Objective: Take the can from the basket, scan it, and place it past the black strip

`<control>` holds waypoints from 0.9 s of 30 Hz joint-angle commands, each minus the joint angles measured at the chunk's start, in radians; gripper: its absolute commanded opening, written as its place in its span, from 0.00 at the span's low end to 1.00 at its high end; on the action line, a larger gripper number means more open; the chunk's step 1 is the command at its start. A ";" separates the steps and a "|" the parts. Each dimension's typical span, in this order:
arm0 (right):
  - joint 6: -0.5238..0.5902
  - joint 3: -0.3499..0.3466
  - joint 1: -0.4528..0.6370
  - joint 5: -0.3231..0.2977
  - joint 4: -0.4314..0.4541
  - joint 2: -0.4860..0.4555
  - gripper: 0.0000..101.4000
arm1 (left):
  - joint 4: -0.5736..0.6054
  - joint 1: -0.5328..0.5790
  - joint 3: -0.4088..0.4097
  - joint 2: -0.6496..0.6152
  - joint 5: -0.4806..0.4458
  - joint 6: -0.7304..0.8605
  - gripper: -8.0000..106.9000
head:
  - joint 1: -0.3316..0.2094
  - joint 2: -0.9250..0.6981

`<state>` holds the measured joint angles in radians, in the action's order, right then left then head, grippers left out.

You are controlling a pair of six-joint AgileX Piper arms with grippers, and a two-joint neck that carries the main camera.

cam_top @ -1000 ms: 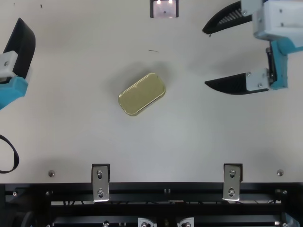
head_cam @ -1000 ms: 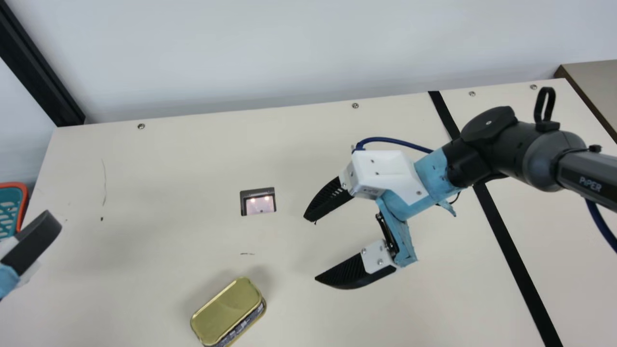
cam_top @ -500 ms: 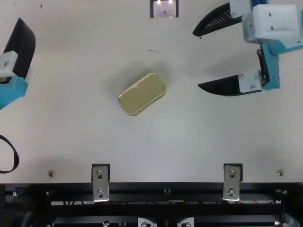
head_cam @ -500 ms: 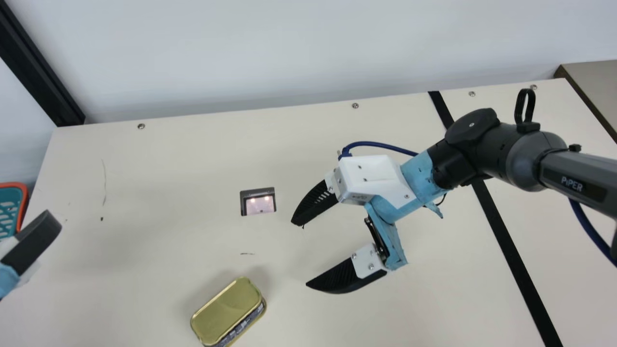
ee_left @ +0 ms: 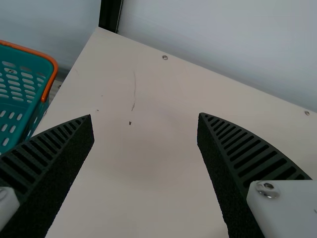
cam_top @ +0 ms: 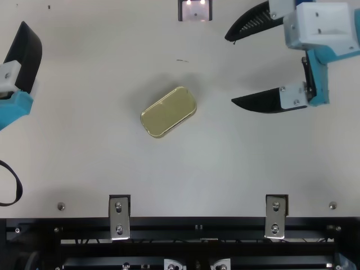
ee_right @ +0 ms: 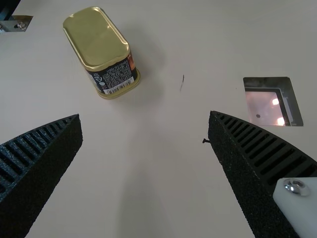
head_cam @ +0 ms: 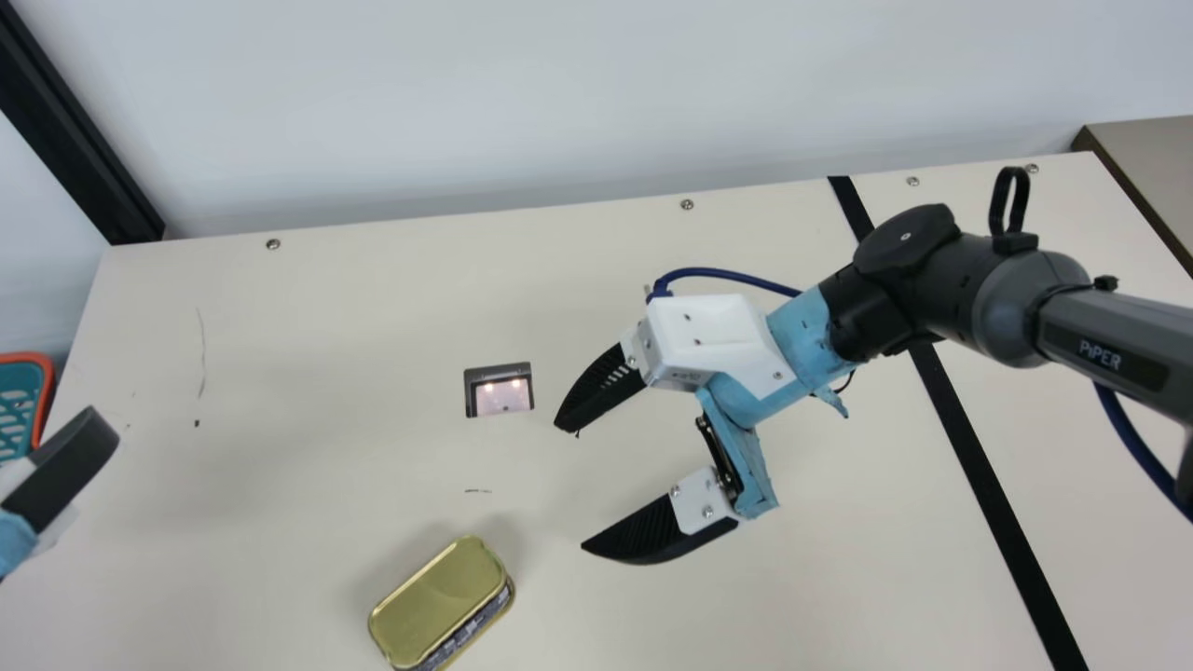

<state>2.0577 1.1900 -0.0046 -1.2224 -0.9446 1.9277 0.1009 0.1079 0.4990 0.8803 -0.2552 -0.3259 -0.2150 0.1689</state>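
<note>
closer to the can (head_cam: 438,604) slides the right gripper (head_cam: 569,486), jaws wide apart; dark printed label (ee_right: 112,78), barcode (ee_right: 119,86) showing! left gripper (cam_top: 25,56), jaws spread too.

On my end I see the can (head_cam: 438,601) on the table (head_cam: 326,317), the strip (head_cam: 995,513) across it, the scanner (head_cam: 500,393) set in it.

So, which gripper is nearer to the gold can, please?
Right. The right gripper hovers open off to the right of the gold can; the left gripper is much farther away, on the can's left.
</note>
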 commanded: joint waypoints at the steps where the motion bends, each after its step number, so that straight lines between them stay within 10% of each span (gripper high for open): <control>1: 0.000 -0.002 0.000 0.002 0.001 -0.003 1.00 | 0.000 0.000 0.000 0.000 0.000 0.000 0.85 | -0.007 0.007; 27: -0.265 0.074 -0.279 0.002 0.261 -0.265 1.00 | 0.000 0.000 0.000 0.000 0.000 0.000 0.85 | -0.007 0.007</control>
<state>1.8169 1.2555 -0.2326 -1.2252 -0.7104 1.6628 0.1009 0.1079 0.4990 0.8803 -0.2552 -0.3259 -0.2150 0.1689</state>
